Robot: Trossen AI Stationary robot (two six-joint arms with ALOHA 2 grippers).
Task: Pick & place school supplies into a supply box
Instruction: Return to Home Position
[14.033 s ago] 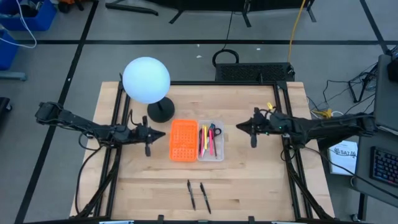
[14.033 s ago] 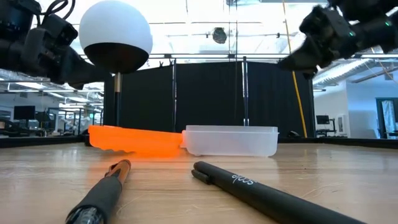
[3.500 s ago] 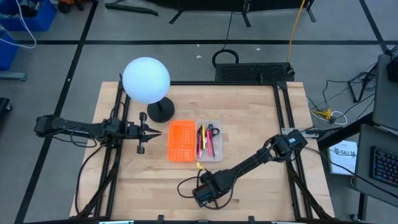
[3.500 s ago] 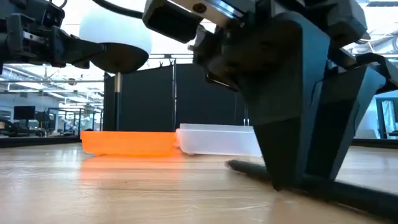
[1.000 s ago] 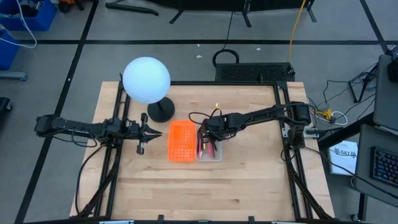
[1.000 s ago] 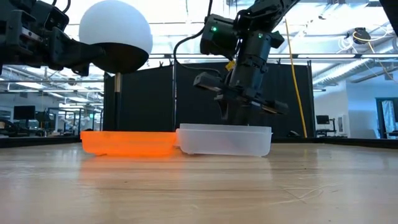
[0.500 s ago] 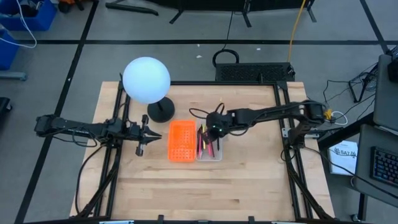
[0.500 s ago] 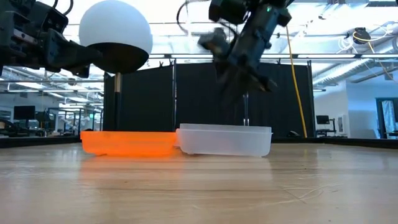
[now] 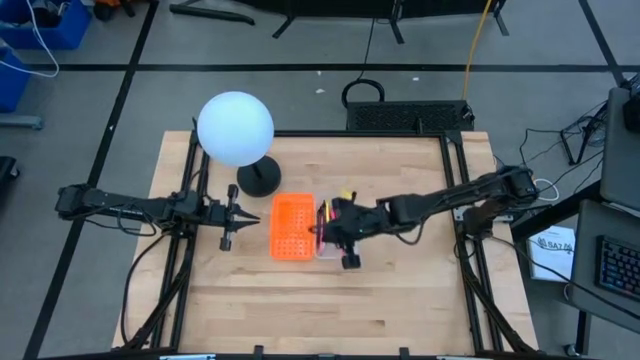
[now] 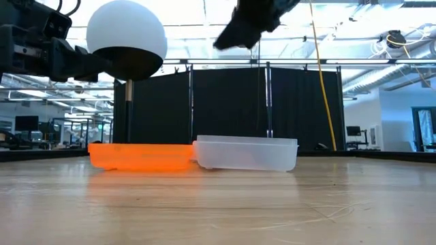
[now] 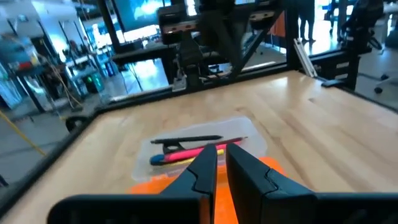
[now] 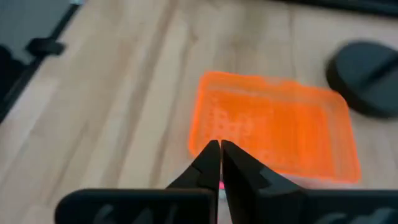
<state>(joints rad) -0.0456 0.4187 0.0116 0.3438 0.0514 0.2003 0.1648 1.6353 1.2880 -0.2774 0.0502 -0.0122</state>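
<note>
The clear supply box [image 10: 246, 153] rests flat on the table's middle, its long side against the orange perforated piece [image 9: 294, 226]. In the left wrist view the box [image 11: 249, 127] holds a black pen [image 11: 186, 140], a pink-red pen [image 11: 186, 151] and a blue-and-yellow one; the scissors are hidden. My right gripper [image 12: 220, 163] hovers shut and empty above the box and the orange piece [image 12: 273, 124]; in the high view the right arm [image 9: 345, 228] covers most of the box. My left gripper [image 9: 232, 216] waits slightly open to the left of the orange piece.
A lamp with a white globe [image 9: 235, 127] and a black round base [image 9: 259, 178] stands behind the orange piece, toward the far left. Black frame rails [image 9: 185, 250] run along both table sides. Bare wood [image 9: 330, 310] lies between the box and the near edge.
My right gripper has risen out of the clear box to well above it and has shifted slightly toward the near edge, turning as the arm swung. The box and the orange piece have stayed in place.
</note>
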